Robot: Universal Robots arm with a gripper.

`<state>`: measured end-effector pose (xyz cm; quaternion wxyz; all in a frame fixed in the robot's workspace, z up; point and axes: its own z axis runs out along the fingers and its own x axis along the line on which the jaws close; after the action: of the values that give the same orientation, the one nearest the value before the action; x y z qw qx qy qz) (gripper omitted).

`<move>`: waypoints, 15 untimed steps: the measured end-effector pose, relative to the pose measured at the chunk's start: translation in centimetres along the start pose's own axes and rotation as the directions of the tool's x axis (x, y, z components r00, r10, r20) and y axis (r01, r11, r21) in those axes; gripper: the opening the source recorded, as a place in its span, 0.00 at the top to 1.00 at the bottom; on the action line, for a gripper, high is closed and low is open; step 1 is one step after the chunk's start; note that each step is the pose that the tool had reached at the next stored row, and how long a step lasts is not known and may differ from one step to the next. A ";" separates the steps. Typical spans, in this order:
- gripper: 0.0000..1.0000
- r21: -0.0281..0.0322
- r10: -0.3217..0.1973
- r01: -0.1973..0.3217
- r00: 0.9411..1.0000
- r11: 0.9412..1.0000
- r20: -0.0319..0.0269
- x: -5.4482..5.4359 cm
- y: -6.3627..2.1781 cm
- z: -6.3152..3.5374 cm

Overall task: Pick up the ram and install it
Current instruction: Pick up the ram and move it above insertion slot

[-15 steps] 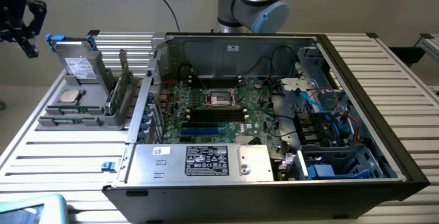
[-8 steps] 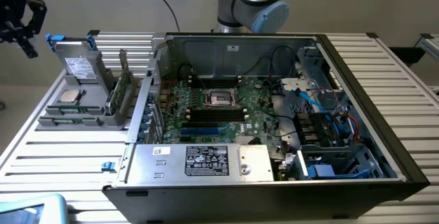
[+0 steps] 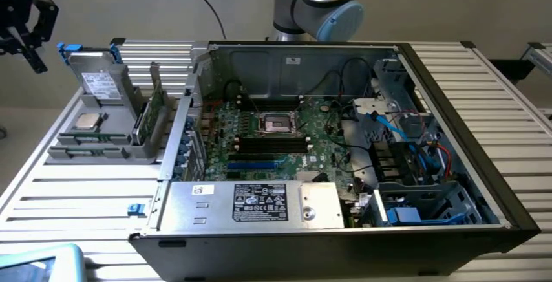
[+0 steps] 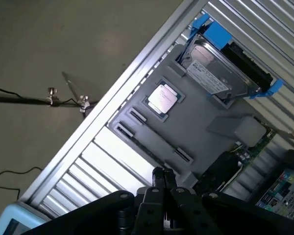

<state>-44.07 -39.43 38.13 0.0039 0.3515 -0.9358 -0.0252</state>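
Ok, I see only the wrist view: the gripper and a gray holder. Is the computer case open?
Observer: Yes, the computer case is open on top and the motherboard shows inside.
Operator: Are the memory slots free?
Observer: The black slots beside the processor socket look empty.
Operator: Where does the ram stand?
Observer: The ram stands on edge in the gray holder, at the exterior view's left of the case.
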 end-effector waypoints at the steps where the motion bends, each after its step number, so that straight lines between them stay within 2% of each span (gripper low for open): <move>1: 0.89 0.000 -0.019 0.019 1.000 1.000 -0.001 0.0 0.00 0.00; 5: 0.89 -0.001 -0.091 0.091 0.996 0.996 -0.005 0.0 0.00 0.00; 8: 0.89 -0.002 -0.145 0.145 0.989 0.989 -0.007 0.0 0.00 0.00; 12: 0.89 -0.003 -0.217 0.217 0.976 0.976 -0.011 0.0 0.00 0.00; 15: 0.89 -0.004 -0.270 0.270 0.963 0.963 -0.013 0.0 0.00 0.00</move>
<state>-44.07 -39.43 38.13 0.0069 0.4758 -0.8792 -0.0243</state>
